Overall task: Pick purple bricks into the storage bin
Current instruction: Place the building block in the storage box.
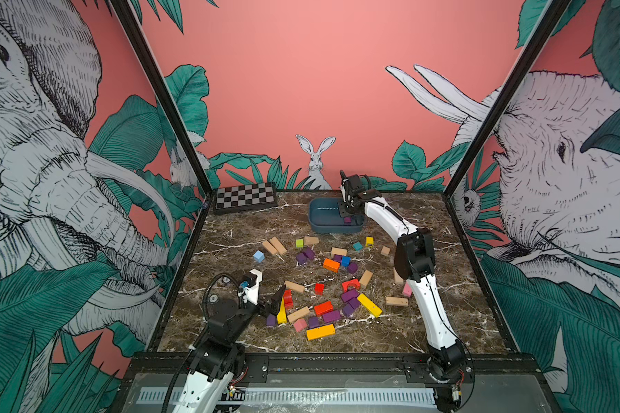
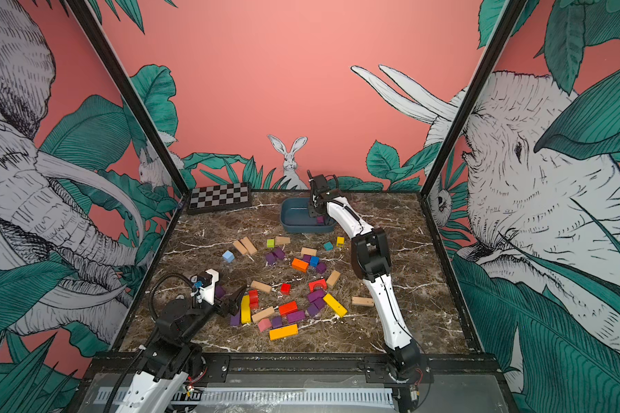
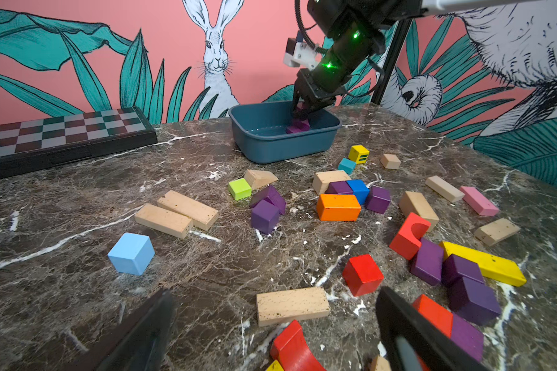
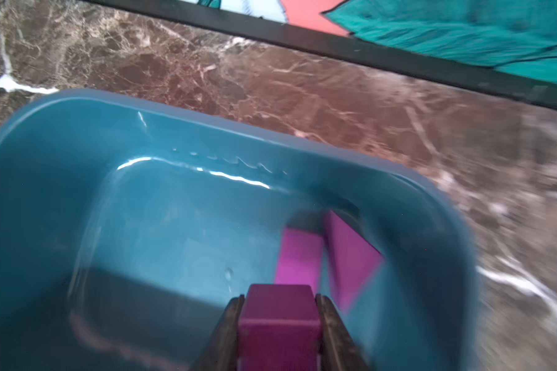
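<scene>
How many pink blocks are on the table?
2: one pink block beside the orange bar near the front, another partly behind the right arm. More may be hidden behind that arm.

The white-and-black right arm stretches far forward from its base, elbow raised and wrist bent down. Its black right pincer points downward, jaws clamped on a small purple wooden cube. The left arm sits folded low near its base, its left pincer spread wide.
</scene>
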{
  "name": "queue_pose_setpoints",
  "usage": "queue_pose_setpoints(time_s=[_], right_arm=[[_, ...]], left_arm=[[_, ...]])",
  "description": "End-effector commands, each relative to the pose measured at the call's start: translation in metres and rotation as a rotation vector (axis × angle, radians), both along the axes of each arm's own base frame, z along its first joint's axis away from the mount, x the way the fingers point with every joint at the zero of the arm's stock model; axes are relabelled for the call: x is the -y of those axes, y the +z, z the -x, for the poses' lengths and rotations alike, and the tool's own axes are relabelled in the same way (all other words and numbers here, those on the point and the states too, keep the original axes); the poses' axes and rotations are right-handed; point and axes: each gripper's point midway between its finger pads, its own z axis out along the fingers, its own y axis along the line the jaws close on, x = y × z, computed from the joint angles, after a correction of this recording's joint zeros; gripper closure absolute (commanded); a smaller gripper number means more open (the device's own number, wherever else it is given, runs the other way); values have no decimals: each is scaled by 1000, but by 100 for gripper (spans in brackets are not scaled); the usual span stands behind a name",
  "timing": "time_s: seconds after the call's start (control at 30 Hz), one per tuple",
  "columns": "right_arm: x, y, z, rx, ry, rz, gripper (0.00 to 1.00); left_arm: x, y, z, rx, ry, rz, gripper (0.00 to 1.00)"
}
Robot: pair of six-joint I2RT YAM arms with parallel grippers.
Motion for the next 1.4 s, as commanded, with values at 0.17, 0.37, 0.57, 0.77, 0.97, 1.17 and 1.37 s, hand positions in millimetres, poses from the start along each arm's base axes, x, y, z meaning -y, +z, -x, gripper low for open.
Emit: queue_pose_setpoints(time_s=[0.17,0.37,0.57,0.77,0.97,1.17,1.37], right_arm=[[-8,2,-25,68,-35,-25,77],[-13,-6,-34,93,-23,-29,73],[-13,-15,-46,138,-28,-15,71],[-10,-13,-54,164,-41,-11,60],[-7,-5,-55,184,-32,5,52],[-8,31,-49,227,-14,-15,50],[-10,78,-24,285,23,4,46]], left_arm=[[0,-2,0,-2,1,3,1],[0,-3,0,-4,5,1,1],[0,-3,-1,-3,3,2,1],[0,-4,-1,-5,5,3,1],[0,-4,-1,-4,4,3,1],[0,-3,0,-1,2,1,1],[2,-3,0,2,-10,0,1]])
